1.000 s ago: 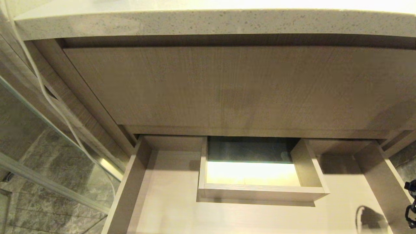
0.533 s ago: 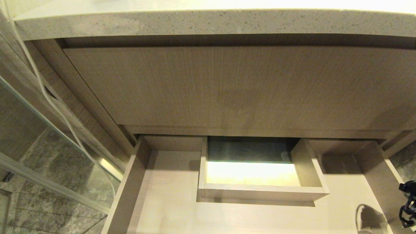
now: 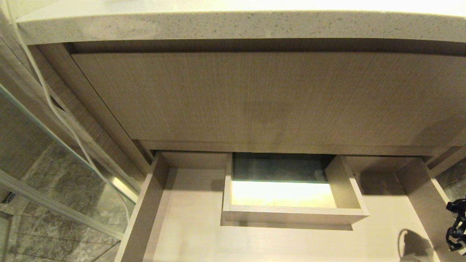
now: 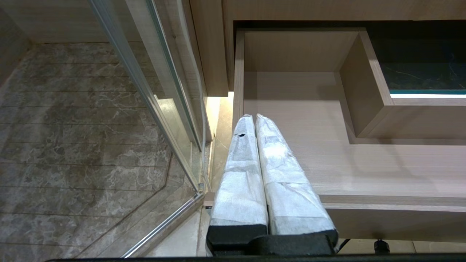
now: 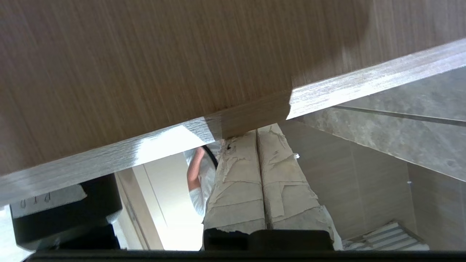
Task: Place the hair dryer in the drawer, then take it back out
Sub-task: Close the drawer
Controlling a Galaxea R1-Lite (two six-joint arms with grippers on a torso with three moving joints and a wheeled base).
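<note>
The drawer is pulled out under the counter, its pale floor bare, with a boxed cut-out in the middle. The hair dryer itself is out of view; only a white cord hangs down the cabinet's left side. My left gripper is shut and empty, hovering at the drawer's front left corner. My right gripper is shut and empty too, its tips against the lower edge of a wood-grain panel. In the head view only a black part of the right arm shows, at the drawer's right side.
A speckled stone counter overhangs a tall wood-grain panel above the drawer. A glass partition with metal frame and marble floor tiles lie to the left. A person in white stands in the background of the right wrist view.
The black part of the right arm at the head view's right edge has shifted slightly. The drawer, the cord and the left arm have stayed put.
</note>
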